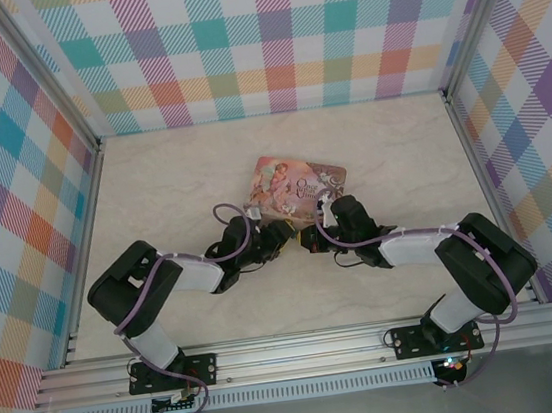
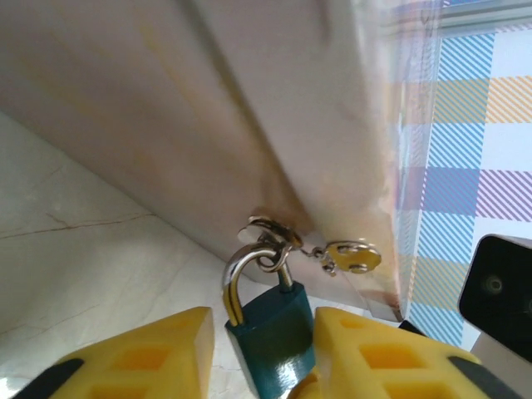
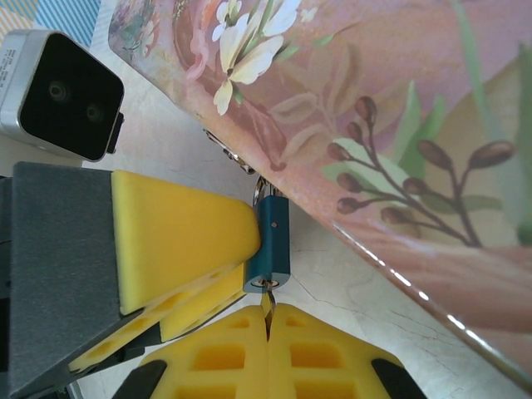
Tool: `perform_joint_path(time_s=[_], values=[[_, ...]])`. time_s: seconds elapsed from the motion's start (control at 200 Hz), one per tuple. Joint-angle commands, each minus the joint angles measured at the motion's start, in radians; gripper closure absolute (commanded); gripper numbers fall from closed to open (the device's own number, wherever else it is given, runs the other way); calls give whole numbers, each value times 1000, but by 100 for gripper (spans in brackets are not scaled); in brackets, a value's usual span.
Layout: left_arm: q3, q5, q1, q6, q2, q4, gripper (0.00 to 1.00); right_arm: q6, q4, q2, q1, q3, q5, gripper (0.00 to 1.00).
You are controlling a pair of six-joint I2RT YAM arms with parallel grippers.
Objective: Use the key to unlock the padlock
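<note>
Marbled table (image 1: 172, 179): my left gripper (image 2: 264, 353) moves to clamp the padlock (image 2: 270, 328), light, hard and likely slick, by its body, hanging from the tin (image 3: 374, 125). My right gripper (image 3: 268, 332), jaws closed, pinches the thin key (image 3: 268, 293) in its keyhole.

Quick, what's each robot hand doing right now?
Left gripper: closing in on the padlock.
Right gripper: closed on the key.

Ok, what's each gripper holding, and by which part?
Left gripper holds nothing yet, moving to clamp the padlock by its blue body. Right gripper pinches the key by its outer end, the tip at the padlock's base.
</note>
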Motion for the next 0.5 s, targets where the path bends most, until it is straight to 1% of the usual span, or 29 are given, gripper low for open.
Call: perform_joint_path(time_s=[0.0,0.125,0.21,0.29,0.385,0.495], values=[[28,3,-14,-24,12,62,68,19,37,-24,10,26,-10,98],[32,-5,-18,-34,17,62,71,35,48,-23,11,24,-19,98],[34,-10,-22,-45,23,61,71,57,58,-23,12,21,-21,98],[35,-19,-27,-62,26,63,67,78,59,-20,12,24,-22,98],[35,-22,-33,-77,33,70,64,104,65,-16,12,26,-22,98],[34,-24,-37,-93,39,80,64,126,80,-13,13,25,-22,98]])
